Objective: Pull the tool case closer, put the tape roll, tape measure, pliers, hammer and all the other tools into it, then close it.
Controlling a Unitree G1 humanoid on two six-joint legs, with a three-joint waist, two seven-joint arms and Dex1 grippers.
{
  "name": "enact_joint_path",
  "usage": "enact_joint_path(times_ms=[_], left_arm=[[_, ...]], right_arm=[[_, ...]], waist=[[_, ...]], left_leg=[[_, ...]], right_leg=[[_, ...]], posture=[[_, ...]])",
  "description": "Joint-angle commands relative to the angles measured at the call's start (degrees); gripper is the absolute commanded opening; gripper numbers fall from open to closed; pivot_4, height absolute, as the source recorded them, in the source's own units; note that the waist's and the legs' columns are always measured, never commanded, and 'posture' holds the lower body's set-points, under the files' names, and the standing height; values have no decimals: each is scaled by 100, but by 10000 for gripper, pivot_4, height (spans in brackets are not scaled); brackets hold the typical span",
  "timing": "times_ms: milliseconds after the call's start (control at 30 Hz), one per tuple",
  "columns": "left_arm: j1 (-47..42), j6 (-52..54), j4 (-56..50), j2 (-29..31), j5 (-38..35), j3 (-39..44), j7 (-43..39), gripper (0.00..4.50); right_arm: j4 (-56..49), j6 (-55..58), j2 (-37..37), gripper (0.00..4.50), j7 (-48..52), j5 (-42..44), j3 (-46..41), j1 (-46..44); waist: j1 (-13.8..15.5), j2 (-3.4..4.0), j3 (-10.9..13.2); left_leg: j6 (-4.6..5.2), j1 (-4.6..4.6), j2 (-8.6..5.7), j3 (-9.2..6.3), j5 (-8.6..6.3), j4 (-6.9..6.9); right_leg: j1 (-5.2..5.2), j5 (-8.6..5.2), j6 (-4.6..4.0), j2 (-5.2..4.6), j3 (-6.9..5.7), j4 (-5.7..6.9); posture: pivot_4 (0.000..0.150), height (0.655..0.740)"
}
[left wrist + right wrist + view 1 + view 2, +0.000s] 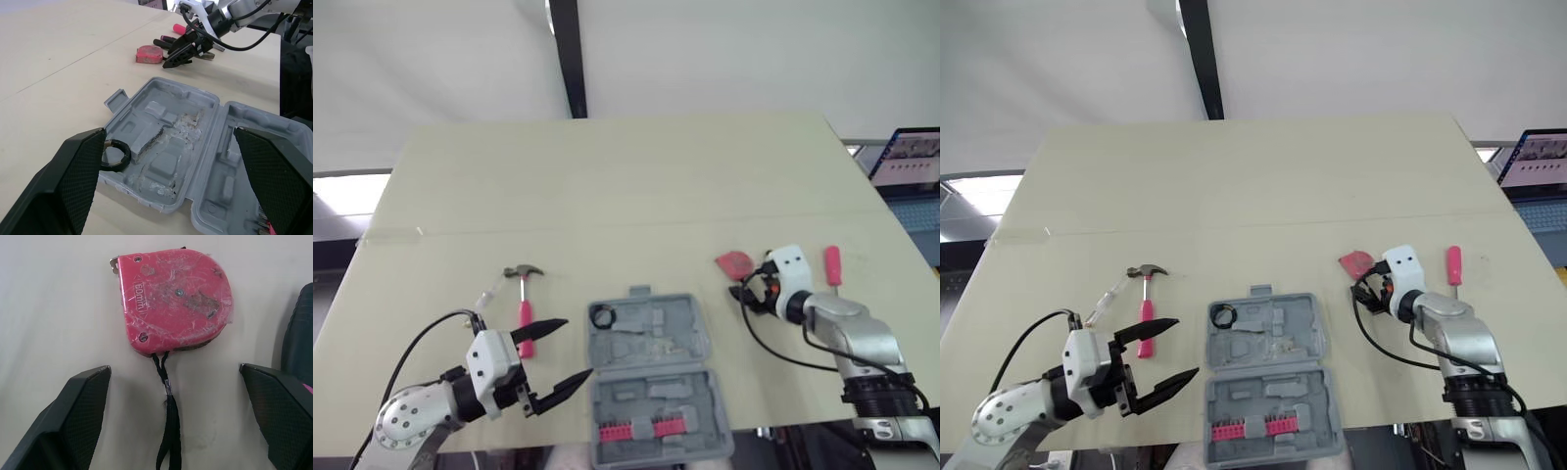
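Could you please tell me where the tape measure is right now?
In the eye views, the tape measure lies on the table right of the open tool case, just ahead of the open right gripper.

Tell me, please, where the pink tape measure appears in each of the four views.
Left eye view: tape measure on the table, right of the open tool case.
Right eye view: tape measure in that same place.
Left wrist view: tape measure beyond the case, beside the right gripper.
Right wrist view: tape measure ahead of that gripper's open fingers.
Shared landmark: the right gripper.
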Motion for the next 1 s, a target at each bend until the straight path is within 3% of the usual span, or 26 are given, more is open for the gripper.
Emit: enact_joint_path(times_ms=[33,100,333,600,1000], left_arm=[[3,-67,-202,5,-1,-25,80,44945],[-43,-18,-234,21,-9,-41,122,45000],[-160,57,-264,57,-17,-123,196,45000],[-231,-12,-150,79,-8,-208,128,45000],[-318,-317,352,134,3,-473,-301,45000]], right_arm=[[-6,28,-9,42371,9,-44,-26,-25],[-28,80,-1,36679,14,-41,-28,-20],[-211,119,35,1145,4,-42,-29,84],[-755,398,-35,455,165,119,-67,400],[-3010,2126,-502,455,214,937,-568,1817]], waist=[[0,0,0],[2,0,0],[-4,0,0],[9,0,0],[33,2,1]], left_leg=[[0,0,0,0,0,0],[0,0,0,0,0,0],[0,0,0,0,0,0],[0,0,0,0,0,-1],[0,-2,0,0,0,-2]], right_leg=[[0,0,0,0,0,0],[0,0,0,0,0,0],[0,0,0,0,0,0],[0,0,0,0,0,-1],[0,0,0,0,1,-4]], posture=[[1500,7400],[1500,7400],[1500,7400],[1500,7400],[1500,7400]])
